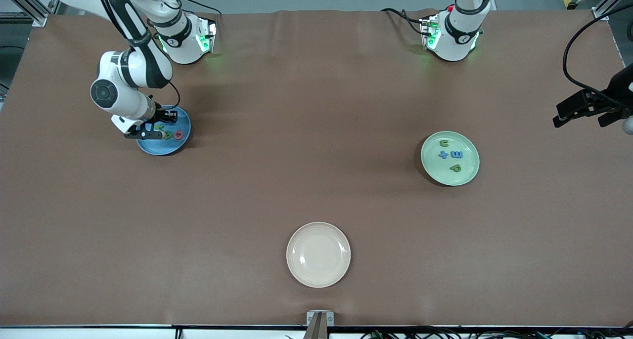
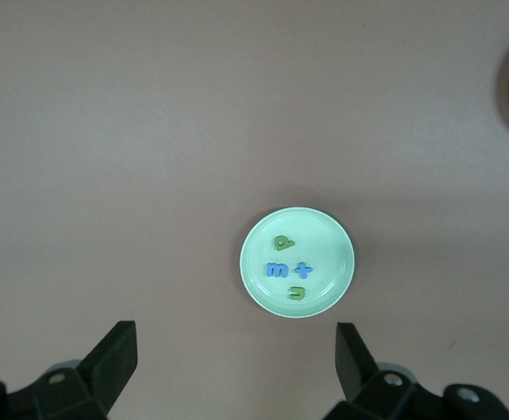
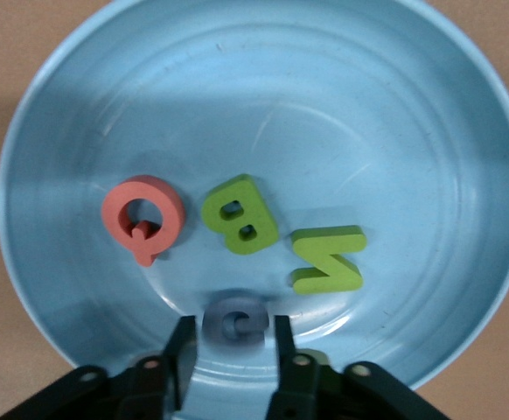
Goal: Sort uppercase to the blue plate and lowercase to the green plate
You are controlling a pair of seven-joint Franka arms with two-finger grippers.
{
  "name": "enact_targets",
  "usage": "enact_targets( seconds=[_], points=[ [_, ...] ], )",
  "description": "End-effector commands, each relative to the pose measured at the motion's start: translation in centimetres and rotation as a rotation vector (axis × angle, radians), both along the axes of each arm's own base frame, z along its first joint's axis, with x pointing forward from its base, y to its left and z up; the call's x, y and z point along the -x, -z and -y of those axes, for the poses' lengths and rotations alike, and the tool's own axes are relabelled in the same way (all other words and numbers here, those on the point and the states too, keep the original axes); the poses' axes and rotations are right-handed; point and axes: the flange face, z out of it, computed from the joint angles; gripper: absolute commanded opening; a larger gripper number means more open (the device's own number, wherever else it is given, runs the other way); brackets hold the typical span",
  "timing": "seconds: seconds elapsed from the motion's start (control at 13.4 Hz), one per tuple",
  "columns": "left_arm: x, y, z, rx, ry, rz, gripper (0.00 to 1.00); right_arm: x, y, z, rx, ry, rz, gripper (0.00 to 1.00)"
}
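Uppercase letters are all gathering on the blue plate (image 1: 165, 148), which is sitting at the right arm's end of the table. On it, the red ring-like letter (image 3: 142, 217), the green B (image 3: 240, 215) and the green N (image 3: 328, 259) are lying flat in a row, apart from one another. The blue ring-like letter (image 3: 233, 321) is showing blurred between the fingers of the right gripper (image 3: 231, 359), just beside the row; those fingers are standing slightly apart around it, and whether they are touching it I cannot tell. The right gripper is hanging low over the blue plate.

Lowercase letters are lying on the green plate (image 1: 469, 173), well apart from the blue plate, toward the left arm's end of the table: the green u (image 1: 444, 143), the blue t (image 1: 443, 154), the blue m (image 1: 457, 154) and the green p (image 1: 455, 168).

The left gripper (image 2: 237, 359) is waiting up in the air with its fingers spread wide and gripping nothing.

The cream plate (image 1: 318, 254) is sitting nearer to the front camera than the blue plate.
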Motion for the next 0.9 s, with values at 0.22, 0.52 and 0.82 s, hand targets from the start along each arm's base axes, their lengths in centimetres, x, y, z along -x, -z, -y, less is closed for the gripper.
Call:
enact_targets(
  seconds=[0.22, 0.52, 0.82],
  points=[
    [1.1, -0.7, 0.0, 0.012, 0.017, 0.009, 1.00, -2.2, -4.2, -0.4, -0.009, 0.003, -0.077, 1.00],
    [1.2, -1.0, -0.1, 0.011, 0.017, 0.013, 1.00, -5.0, -8.4, -0.7, -0.011, 0.001, -0.105, 1.00],
    [1.4, -0.7, 0.0, 0.011, 0.019, -0.016, 1.00, -8.1, -12.6, -1.3, -0.007, -0.014, -0.098, 1.00]
  ],
)
